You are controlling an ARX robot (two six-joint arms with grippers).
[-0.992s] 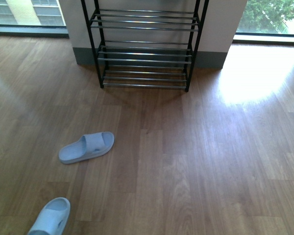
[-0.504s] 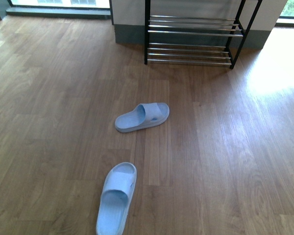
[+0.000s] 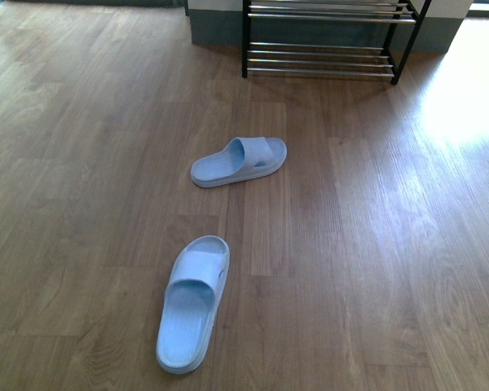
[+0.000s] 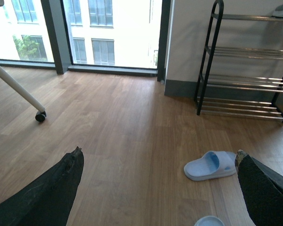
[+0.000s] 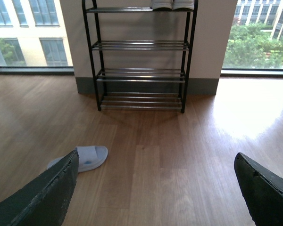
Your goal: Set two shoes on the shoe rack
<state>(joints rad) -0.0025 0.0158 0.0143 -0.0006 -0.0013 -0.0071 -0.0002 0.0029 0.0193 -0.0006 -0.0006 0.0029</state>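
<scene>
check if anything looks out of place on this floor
Yes: the near blue slipper points toward the shoe rack, while the far slipper lies crosswise, apart from it. Both sit loose on the floor, not as a neat pair.

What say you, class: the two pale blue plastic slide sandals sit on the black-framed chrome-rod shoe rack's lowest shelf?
Wrong. The front view shows both pale blue plastic slide sandals on the brown wooden floor, in front of the black-framed chrome-rod shoe rack.

No legible text — none anywhere
</scene>
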